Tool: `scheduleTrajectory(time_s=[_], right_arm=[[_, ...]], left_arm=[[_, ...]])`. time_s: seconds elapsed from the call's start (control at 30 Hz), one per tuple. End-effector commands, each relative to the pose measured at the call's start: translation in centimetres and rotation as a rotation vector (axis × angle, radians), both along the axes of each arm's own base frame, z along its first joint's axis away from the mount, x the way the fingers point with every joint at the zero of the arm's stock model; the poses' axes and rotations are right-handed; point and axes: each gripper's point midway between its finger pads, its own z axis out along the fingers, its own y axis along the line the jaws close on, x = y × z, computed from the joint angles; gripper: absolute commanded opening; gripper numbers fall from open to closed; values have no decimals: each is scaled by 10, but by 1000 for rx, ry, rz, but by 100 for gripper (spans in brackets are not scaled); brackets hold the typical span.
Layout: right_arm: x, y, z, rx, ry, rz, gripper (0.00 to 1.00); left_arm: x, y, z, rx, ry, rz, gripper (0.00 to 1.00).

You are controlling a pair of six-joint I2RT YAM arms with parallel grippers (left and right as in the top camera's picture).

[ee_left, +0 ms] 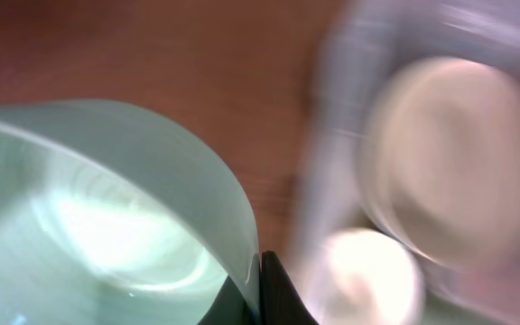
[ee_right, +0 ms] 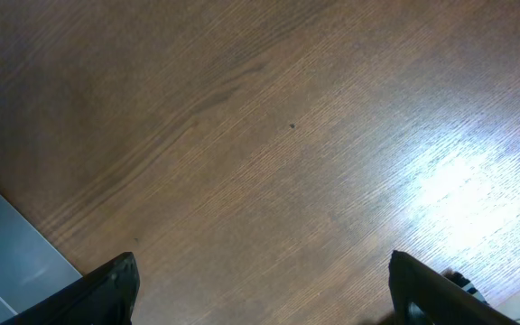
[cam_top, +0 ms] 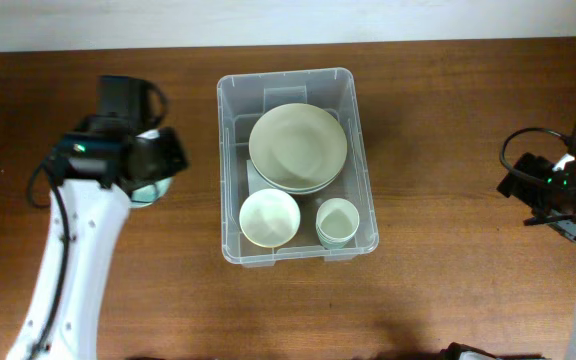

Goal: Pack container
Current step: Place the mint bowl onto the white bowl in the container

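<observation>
Right now your left gripper (ee_left: 262, 291) is clamped tight on the thin rim of a pale green bowl (ee_left: 106, 217), with the dark fingertips pinching that one edge. That's the worry: a grip on a single edge lets the bowl swing or slip out if you move sharply. It hangs just left of the container (cam_top: 230, 130), apart from its wall, so a low carry could clip the clear rim and shove the whole bin. I'd lift well clear before crossing over.

Space is tight too. Look inside: nearest you, a white bowl (cam_top: 269, 218) sits in the left corner with a small pale cup (cam_top: 335, 222) just beside it on the right. Behind them, a stack of pale plates (cam_top: 297, 148) fills the far half. Setting the held bowl down on the cup could tip it; the white bowl looks to me the likelier nest.

Over on the far side, your right gripper (ee_right: 264, 293) hangs wide open above the table (ee_right: 287, 126), holding nothing, well apart from the container.
</observation>
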Motion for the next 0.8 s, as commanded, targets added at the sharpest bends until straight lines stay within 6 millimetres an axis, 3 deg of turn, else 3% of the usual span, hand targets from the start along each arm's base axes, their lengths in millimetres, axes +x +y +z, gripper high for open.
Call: scheduleTrajectory(time_s=[0.0,0.13,0.3,0.5,0.7,0.73,0.77], right_arm=[[-1,-2,6,-13,-23,-9,84],[-1,-2,6,-13,-23,-8,84],[-1,-2,6,-13,-22,-8,84],[-1,-2,6,-12,-22,-8,84],[-1,-2,6,-13,-22,-8,84],[-1,-2,6,-13,-22,-8,84],[-1,-2,6,-13,-22,-8,84]], left_arm=[[-10,-61,14,-1,-44,-154,1],[-23,-118,2,3,-18,-315,1],[-35,-160,-33,36,78,-429,1],[-46,-188,-80,55,216,-502,1],[-54,-198,-101,59,285,-531,1],[-56,-199,-102,59,290,-533,3],[-56,-198,-103,62,298,-533,15]])
